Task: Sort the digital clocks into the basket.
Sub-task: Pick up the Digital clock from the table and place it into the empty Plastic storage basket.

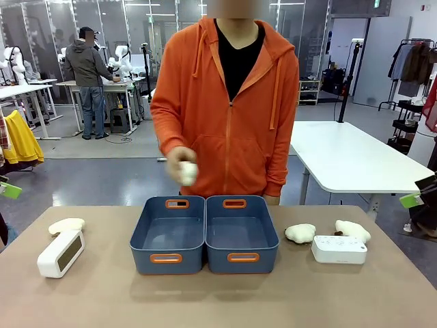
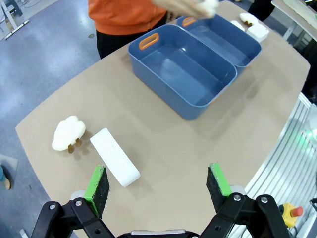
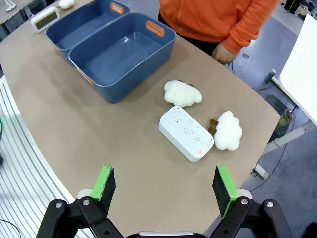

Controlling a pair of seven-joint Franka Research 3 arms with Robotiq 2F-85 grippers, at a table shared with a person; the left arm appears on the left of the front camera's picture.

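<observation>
One white digital clock [image 1: 61, 253] stands at the table's left, display facing front; the left wrist view has it [image 2: 114, 156] just ahead of my open left gripper [image 2: 157, 185]. The other clock [image 1: 339, 249] lies face down at the right, and below it in the right wrist view [image 3: 186, 133] hangs my open right gripper [image 3: 164, 186]. Two blue tubs sit side by side mid-table, the left basket [image 1: 168, 234] and the right basket [image 1: 241, 234], both with nothing inside. The person holds a cream plush [image 1: 188, 172] above the left tub.
Cream plush toys lie on the table: one [image 1: 66, 225] behind the left clock, two [image 1: 300, 233] [image 1: 353, 230] by the right clock. The person in an orange hoodie [image 1: 229, 109] stands at the far edge. Bare tabletop [image 1: 218, 301] runs along the front.
</observation>
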